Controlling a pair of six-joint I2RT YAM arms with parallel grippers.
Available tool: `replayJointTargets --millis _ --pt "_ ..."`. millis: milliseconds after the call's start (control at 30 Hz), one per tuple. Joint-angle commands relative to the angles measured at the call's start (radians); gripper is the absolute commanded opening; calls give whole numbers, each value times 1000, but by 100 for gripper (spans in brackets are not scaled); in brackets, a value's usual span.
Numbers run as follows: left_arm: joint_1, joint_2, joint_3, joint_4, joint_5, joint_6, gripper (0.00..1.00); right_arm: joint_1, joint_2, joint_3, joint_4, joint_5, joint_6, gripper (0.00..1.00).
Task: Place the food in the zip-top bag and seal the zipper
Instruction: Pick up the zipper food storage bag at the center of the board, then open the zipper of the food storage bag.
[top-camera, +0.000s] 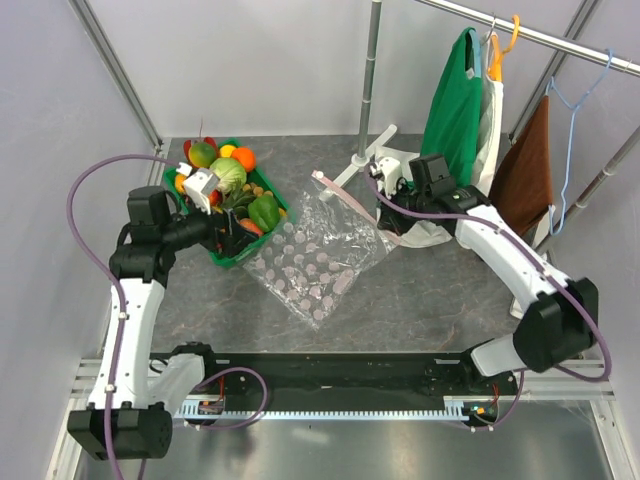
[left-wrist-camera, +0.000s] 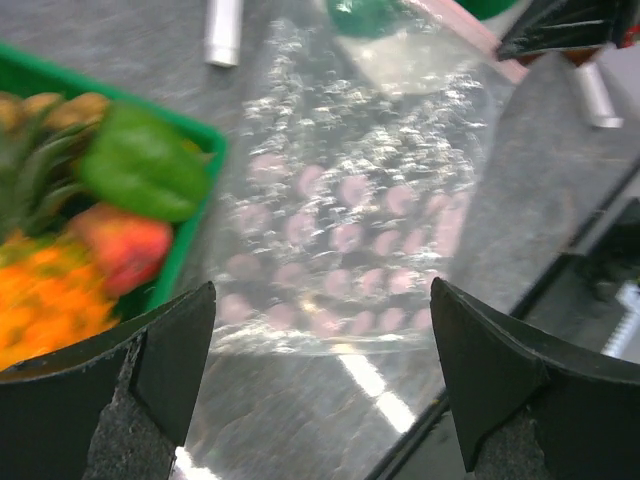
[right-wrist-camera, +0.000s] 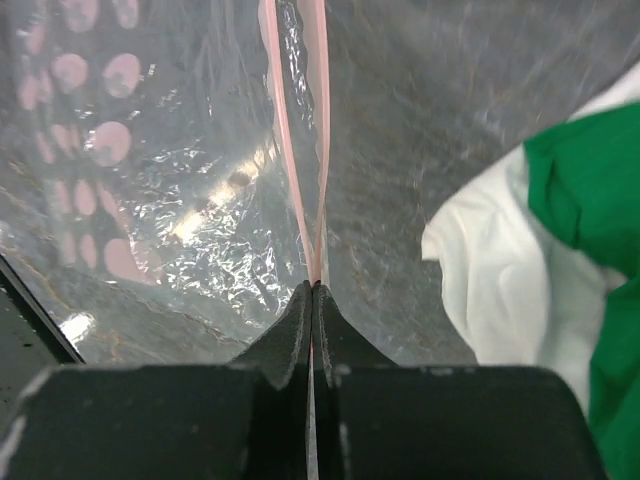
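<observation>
Tabletop (top-camera: 430, 290), grey and mottled, took up most of the overhead view. At its centre the zip-top bag (top-camera: 310, 262) hung slack from the right gripper, with no food inside that I could see. Touching the bag's left corner sat the green tray (top-camera: 228, 262), heaped with the food (top-camera: 232, 176); a green pepper (left-wrist-camera: 145, 165) and a red-yellow peach (left-wrist-camera: 125, 245) lay nearest the bag. The zipper (right-wrist-camera: 300, 150) ran along the bag's far edge towards centre right. The right gripper (right-wrist-camera: 313, 290) was pinched tight on the zipper's end. Its two pink lines ran together into the jaws, so I could not tell whether one lip or both were caught. The left gripper (left-wrist-camera: 320, 330) hung at the tray's lower right corner, spread wide and empty.

To my eye the mouth needed opening first. The right arm would do well to lift gently, keeping the film slack rather than dragging it, while the left picked up the pepper squarely, since glossy toys slip.
</observation>
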Motion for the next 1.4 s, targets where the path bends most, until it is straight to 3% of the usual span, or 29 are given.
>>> replayJointTargets --millis 0,167,333,567,767,1100,1267,1367 --pt "-142 48 60 138 1 -235 91 21 -87 66 -17 -11 -18 0" --pt "-315 112 97 325 -126 -605 84 35 -147 116 27 18 112 0" --pt "-533 263 212 397 -272 -804 84 53 -170 160 35 47 207 0" --pt "-604 424 294 419 -354 -1029 84 185 -198 140 58 121 238 0" --pt "-607 470 318 339 -419 -1051 84 305 -189 137 81 231 237 0" --pt "-597 448 321 215 -467 -997 70 394 -172 134 84 394 221 0" --pt "-571 418 309 236 -395 -973 77 394 -172 122 79 423 224 0" --pt "-561 370 269 329 -346 -982 82 394 -175 116 82 424 223 0"
